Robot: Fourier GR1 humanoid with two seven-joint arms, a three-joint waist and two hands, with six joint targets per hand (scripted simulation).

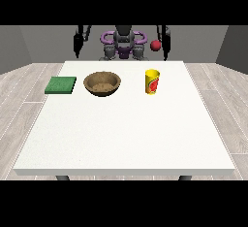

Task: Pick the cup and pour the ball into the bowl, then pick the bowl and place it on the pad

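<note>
Cup sits upright at about 3 o'clock from the bowl, with the green pad out at the bowl's 9. Your nearer hand is the one at the view's right, hanging back at the cup's 12 to 1 o'clock. Can't tell how either hand's set. There's a red ball up beside that hand.

Green pad, brown bowl, red ball — yellow cup, red-patterned
</note>
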